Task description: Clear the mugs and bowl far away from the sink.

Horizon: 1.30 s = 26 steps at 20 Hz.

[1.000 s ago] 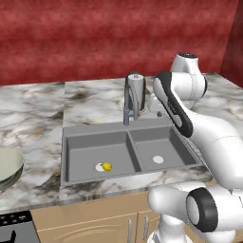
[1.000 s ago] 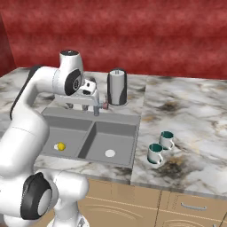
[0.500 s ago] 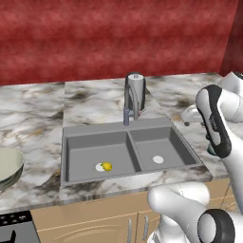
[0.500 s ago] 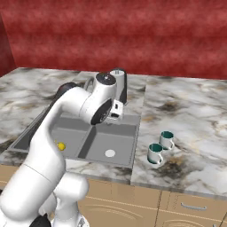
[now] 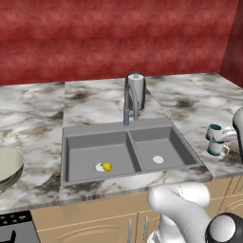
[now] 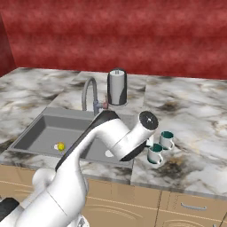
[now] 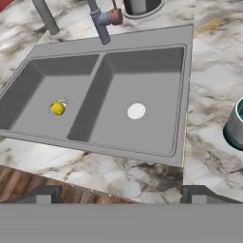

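My hand (image 7: 118, 197) gapes, holding nothing; at three o'clock the small white teal-rimmed mug (image 7: 235, 126) looks light, rigid, glossy-slick; I'd pinch its rim.

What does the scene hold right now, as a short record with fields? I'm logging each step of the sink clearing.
mugs: two, side by side on the counter right of the sink, nearer mug, farther mug
bowl: on the counter left of the sink
sink: two basins, small yellow item in the left basin
faucet: behind the sink
gripper: open, holding nothing, over the counter's front edge by the right basin
dark canister: behind the faucet
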Available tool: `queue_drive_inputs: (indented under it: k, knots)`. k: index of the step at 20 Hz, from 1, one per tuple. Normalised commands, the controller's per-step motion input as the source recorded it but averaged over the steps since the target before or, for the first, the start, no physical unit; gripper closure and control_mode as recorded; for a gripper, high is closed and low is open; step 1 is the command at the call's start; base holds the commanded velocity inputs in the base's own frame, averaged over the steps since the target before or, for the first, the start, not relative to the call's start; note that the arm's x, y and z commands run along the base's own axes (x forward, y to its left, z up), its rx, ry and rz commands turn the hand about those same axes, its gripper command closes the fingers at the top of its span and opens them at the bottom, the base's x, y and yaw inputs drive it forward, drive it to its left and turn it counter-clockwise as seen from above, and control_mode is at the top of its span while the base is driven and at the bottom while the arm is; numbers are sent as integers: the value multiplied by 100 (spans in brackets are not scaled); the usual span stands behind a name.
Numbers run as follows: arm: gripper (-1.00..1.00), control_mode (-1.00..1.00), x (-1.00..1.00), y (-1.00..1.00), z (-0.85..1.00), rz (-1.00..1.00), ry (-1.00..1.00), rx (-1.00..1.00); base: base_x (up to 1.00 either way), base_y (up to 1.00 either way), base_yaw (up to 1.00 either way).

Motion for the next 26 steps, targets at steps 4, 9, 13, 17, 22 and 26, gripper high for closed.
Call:
queue_drive_inputs:
  k: [4, 9, 13, 17, 22, 26]
  knots:
    - [-100, -100, -1, -67, -29, 19, -6, 1, 0, 0, 0]
    - [-100, -100, 0, -76, -20, 20, -4, 1, 0, 0, 0]
    - [-100, -100, 0, -85, -20, 20, -10, 0, 0, 0, 0]
    - [-100, -100, 0, -78, -26, 20, -11, 0, 0, 0, 0]
    - [-100, -100, 0, -49, -30, 15, -15, 0, 0, 0, 0]
    - [-100, -100, 0, -19, -37, 5, -30, 0, 0, 0, 0]
